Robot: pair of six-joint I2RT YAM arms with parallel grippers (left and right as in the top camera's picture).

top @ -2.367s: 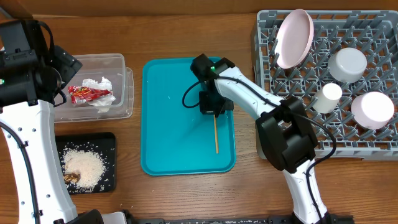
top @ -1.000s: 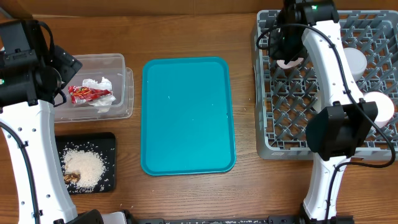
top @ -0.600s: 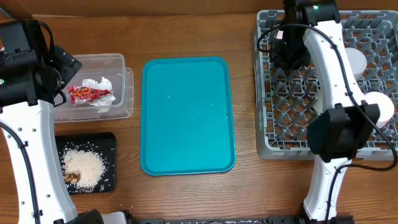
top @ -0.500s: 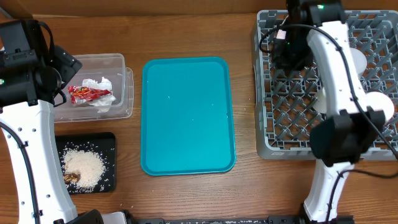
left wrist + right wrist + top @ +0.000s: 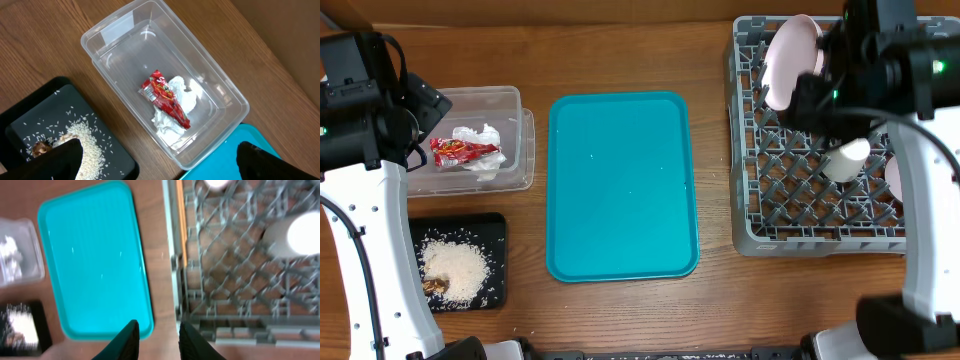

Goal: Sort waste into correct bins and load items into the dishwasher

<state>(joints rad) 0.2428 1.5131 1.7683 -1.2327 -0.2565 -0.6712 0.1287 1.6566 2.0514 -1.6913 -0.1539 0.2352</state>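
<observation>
Two grippers, and we see both empty. The left gripper (image 5: 159, 162) hangs with its jaws spread wide above the clear tub (image 5: 100, 57). The right gripper (image 5: 159, 342) has its fingers parted with nothing between them, above the grey dish rack (image 5: 750, 200). Inside the tub the red snack wrapper (image 5: 167, 100) lies on top of the crumpled white tissue (image 5: 186, 92), both towards the end nearest the teal tray. Just beside the tub, the black tray (image 5: 35, 115) carries a heap of white rice (image 5: 85, 142) with a few brown bits (image 5: 39, 147) at its edge. We find the teal tray bare apart from a few pale specks. In the rack, the pink plate (image 5: 790, 60) stands on edge in the far-left corner and a small white cup (image 5: 847, 158) sits among the pegs near the middle. From the right wrist camera, a thin wooden chopstick (image 5: 182, 225) lies along the rack's left wall; we cannot tell whether it is one stick or two.
</observation>
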